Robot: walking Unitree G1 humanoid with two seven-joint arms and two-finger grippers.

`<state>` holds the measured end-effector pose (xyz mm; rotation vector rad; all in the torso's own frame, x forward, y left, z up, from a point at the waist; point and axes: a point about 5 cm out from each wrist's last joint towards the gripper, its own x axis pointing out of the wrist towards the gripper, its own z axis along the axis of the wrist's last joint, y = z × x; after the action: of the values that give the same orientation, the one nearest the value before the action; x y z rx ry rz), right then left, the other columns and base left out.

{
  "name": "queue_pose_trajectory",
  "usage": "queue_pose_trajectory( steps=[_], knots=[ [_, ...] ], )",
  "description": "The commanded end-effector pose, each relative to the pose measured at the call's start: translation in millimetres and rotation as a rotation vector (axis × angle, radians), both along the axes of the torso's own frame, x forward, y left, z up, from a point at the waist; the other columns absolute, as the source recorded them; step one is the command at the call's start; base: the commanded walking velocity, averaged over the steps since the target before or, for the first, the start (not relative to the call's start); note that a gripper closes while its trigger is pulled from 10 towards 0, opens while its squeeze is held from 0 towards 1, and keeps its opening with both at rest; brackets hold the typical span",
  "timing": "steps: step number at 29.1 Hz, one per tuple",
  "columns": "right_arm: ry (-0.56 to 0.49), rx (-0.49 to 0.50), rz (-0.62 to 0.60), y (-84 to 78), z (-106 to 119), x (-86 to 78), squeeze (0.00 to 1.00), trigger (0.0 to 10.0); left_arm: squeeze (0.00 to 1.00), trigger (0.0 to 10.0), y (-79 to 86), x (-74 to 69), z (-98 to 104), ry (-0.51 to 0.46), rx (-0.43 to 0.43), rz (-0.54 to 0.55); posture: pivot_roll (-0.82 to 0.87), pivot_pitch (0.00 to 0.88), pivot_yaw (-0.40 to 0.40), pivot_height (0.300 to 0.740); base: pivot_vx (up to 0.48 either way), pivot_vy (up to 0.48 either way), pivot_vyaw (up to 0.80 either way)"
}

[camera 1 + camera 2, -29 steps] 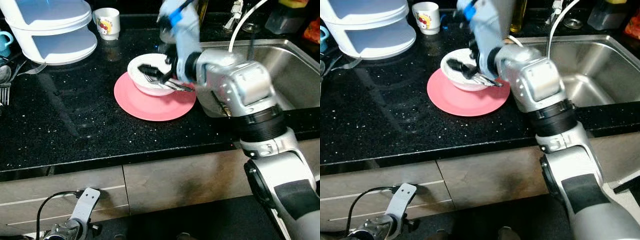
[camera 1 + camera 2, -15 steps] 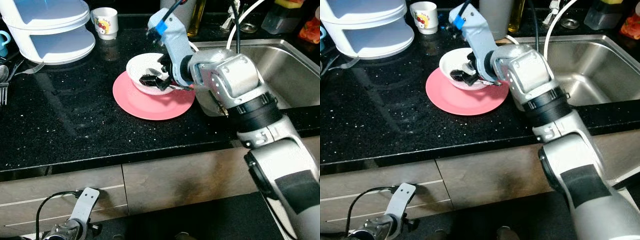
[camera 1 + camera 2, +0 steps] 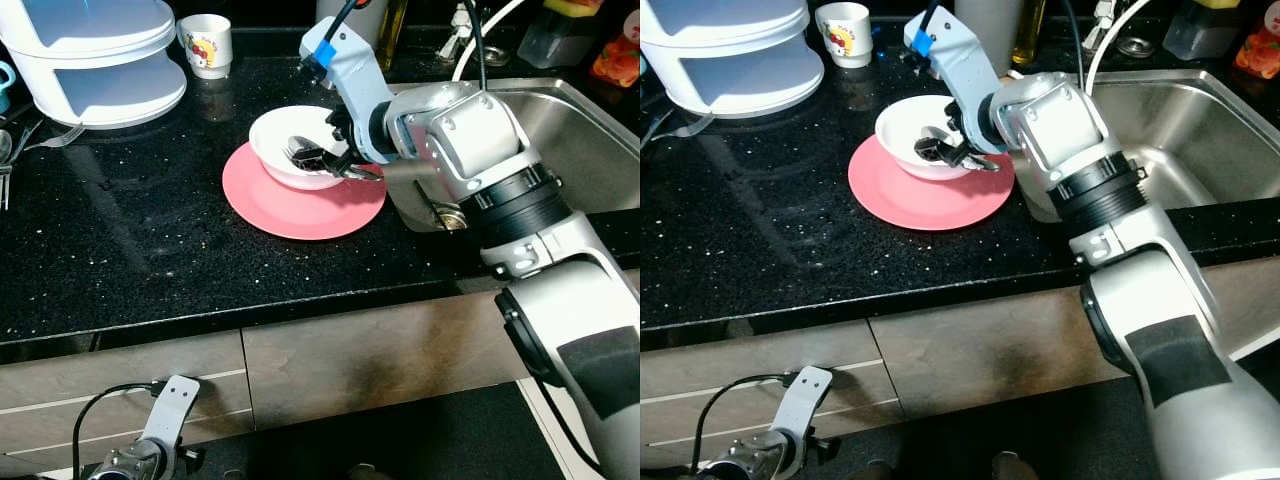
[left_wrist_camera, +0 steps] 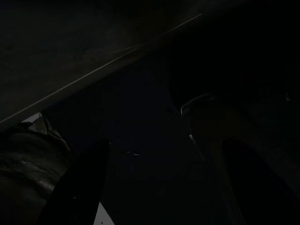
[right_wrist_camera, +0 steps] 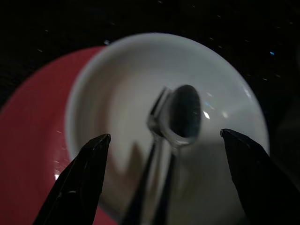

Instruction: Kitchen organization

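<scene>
We find the right end effector [image 5: 161, 187] poised over the round white ceramic bowl [image 3: 275, 140], its two black fingers [image 5: 77, 178] spread wide and pinching nothing. Between them, inside the bowl, lie a metal spoon [image 5: 183, 115] and a metal fork [image 5: 157, 117] side by side, handles running out over the near rim toward the wrist. The bowl sits on a flat pink plate [image 3: 290, 205], which rests on the black speckled stone table [image 3: 130, 250] just beside the stainless steel sink [image 3: 1180, 130]. We judge the cutlery to be gathered in the bowl; whether the end effector is about to grip it or is done with it we cannot tell. Much appears left: the bowl, plate and cutlery are not yet in the sink or put away. Further back on the table stand a white mug with a cartoon print [image 3: 206, 45] and a white two-tier plastic rack [image 3: 100, 60], with more loose forks [image 3: 8, 170] at the table's far left edge. The left end effector [image 3: 165, 415] hangs idle low in front of the wooden cabinet fronts [image 3: 350, 355]; its wrist view is very dark, and we cannot tell how its fingers stand. We rate the organization as at an early to middle stage.
</scene>
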<state>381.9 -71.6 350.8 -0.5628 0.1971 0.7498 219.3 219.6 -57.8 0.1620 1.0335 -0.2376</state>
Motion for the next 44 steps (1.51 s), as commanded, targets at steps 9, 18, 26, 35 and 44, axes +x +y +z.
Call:
queue_pose_trajectory(
  steps=[9, 18, 26, 35, 44],
  knots=[
    [-0.273, 0.234, 0.306, -8.0, 57.4, -23.7, 0.0, 10.0, 0.0, 10.0, -2.1, 0.1, -0.5, -0.008, -0.009, 0.016, -0.07, 0.129, -0.056, 0.74, 0.0, 0.0, 0.0],
    [-0.246, -0.024, 0.566, -34.0, 18.5, -57.3, 0.0, 10.0, 0.0, 10.0, -1.0, 0.0, -0.2, -0.006, -0.01, 0.014, -0.07, 0.137, -0.048, 0.74, 0.0, 0.0, 0.0],
    [-0.365, -0.2, 0.458, -36.0, -7.0, -52.7, 0.0, 10.0, 0.0, 10.0, 1.1, -0.4, 0.1, -0.005, -0.008, 0.016, -0.06, 0.146, -0.032, 0.74, 0.0, 0.0, 0.0],
    [-0.484, -0.26, 0.411, -31.7, -15.5, -58.6, 0.0, 10.0, 0.0, 10.0, 3.3, 0.1, 1.0, -0.002, -0.001, 0.007, -0.07, 0.145, -0.016, 0.74, 0.0, 0.0, 0.0],
    [-0.447, -0.351, 0.44, -39.6, -30.2, -64.9, 0.0, 9.7, 0.0, 10.0, 3.7, 1.2, 1.7, -0.004, 0.001, 0.008, -0.07, 0.141, -0.013, 0.74, 0.0, 0.0, 0.0]
  ],
)
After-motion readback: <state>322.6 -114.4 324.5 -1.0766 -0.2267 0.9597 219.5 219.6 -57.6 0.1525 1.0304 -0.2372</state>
